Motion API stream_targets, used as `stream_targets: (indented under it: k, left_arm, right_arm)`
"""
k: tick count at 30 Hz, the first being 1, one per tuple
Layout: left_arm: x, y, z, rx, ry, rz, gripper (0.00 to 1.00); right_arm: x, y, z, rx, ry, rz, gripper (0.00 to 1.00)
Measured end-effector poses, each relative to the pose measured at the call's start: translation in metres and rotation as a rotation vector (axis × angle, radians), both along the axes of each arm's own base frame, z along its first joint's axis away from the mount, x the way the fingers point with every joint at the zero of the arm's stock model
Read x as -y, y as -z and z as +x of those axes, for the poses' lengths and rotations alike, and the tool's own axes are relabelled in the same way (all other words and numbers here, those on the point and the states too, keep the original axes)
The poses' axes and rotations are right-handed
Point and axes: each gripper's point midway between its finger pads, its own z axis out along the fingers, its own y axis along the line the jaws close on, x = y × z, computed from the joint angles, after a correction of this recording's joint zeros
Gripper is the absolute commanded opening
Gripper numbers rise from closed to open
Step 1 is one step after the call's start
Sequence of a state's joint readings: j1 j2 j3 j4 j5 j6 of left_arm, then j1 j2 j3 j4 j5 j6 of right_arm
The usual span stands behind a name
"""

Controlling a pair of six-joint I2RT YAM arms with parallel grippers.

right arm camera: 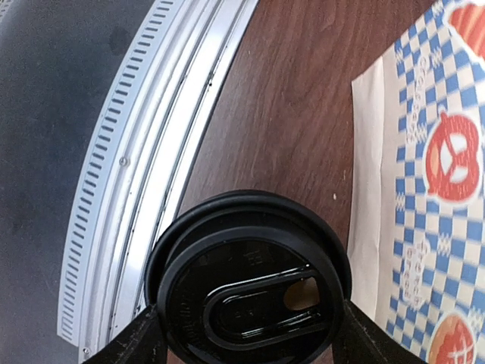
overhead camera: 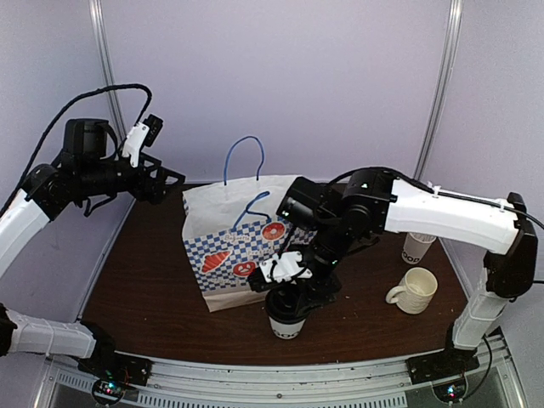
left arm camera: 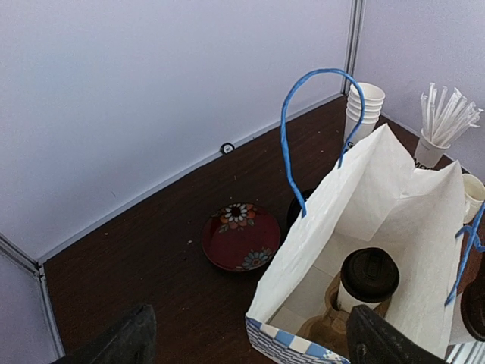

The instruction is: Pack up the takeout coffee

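Black and glossy, the plastic dome lid [right arm camera: 250, 284] fills the right wrist view. It caps a white paper cup with black lettering [overhead camera: 287, 325], which is upright near the front edge of the dark brown wooden table [overhead camera: 144, 272], just in front of the bag but outside it. The white paper carry bag with blue checks and blue cord handles [overhead camera: 234, 246] stands upright mid-table with its mouth open, presumably so that cups can go in from above. The right gripper [overhead camera: 287, 304] is down over the outside cup with a finger on either side of the lid. From this angle I cannot tell whether the fingers press on the cup or only flank it. Coming in from the top makes sense for lifting the cup straight up and over the bag's rim. The left gripper [left arm camera: 250, 330] hangs high to the left of the bag with its fingers spread wide and nothing between them, looking down into the mouth and well out of the other arm's way. Inside the bag a brown pulp two-cup carrier [left arm camera: 324, 327] lies at the bottom, with a second lidded cup [left arm camera: 368, 277] seated in one well. The other well appears free, which is likely where the outside cup belongs. To the right, well apart, stand a cream ceramic mug with a handle [overhead camera: 415, 291] and a stack of lidless white cups [left arm camera: 365, 106].
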State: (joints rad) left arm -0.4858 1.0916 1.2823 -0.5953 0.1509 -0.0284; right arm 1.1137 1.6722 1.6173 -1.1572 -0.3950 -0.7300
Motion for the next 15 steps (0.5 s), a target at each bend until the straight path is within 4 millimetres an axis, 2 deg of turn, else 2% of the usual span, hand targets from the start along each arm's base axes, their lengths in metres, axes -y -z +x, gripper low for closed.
stream_targets:
  k: [4,8,12,15]
  left_arm:
    - [-0.009,-0.007,-0.017,0.004,0.001,0.003,0.91]
    - [-0.017,-0.014,-0.032,0.025,0.007,0.007,0.91]
    - [-0.024,-0.014,-0.045,0.035,0.011,0.012,0.91]
    - [-0.025,-0.009,-0.047,0.024,0.013,0.022,0.91]
  right_arm:
    - [-0.044,0.008,-0.008,0.022,-0.063,0.013,0.7]
    - [-0.074,0.024,-0.013,0.039,-0.099,0.001,0.7]
    - [-0.094,0.047,-0.012,0.055,-0.104,-0.027,0.74]
    - [-0.097,0.06,-0.008,0.062,-0.09,-0.053,0.81]
